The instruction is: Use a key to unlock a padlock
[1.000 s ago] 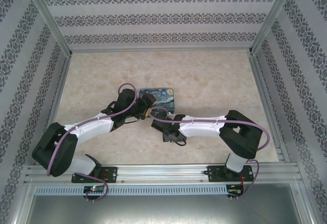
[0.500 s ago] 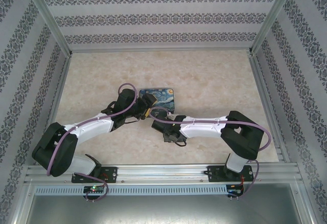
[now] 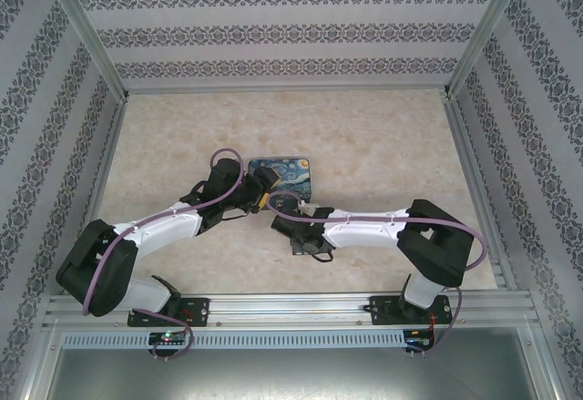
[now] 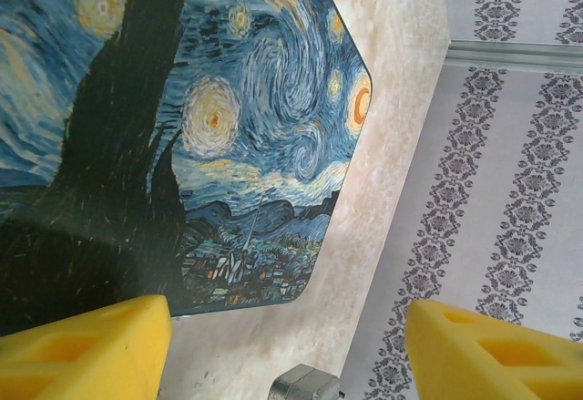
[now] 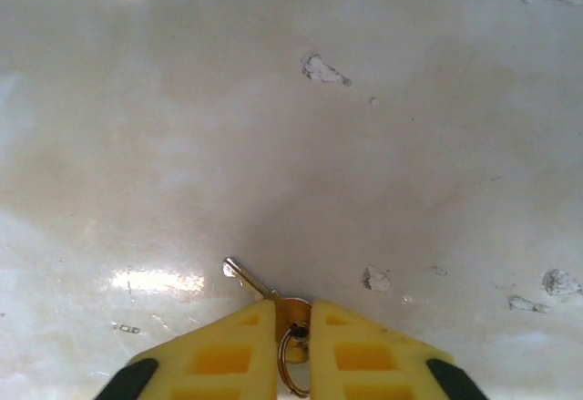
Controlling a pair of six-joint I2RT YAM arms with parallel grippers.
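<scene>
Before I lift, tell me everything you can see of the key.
The key is small, thin metal, its head brassy-looking, with a thin ring through it. The right arm's yellow fingers are pinched on the head; the narrow blade sticks out past their tips over the pale marbled tabletop. Whether it touches the table is unclear.

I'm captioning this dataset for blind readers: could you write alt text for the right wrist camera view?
The right gripper pinches the head of the key between yellow fingers, the thin blade pointing up and left over the pale, glossy table. A small ring on the key shows between the fingers; a few chipped spots mark the table.
</scene>
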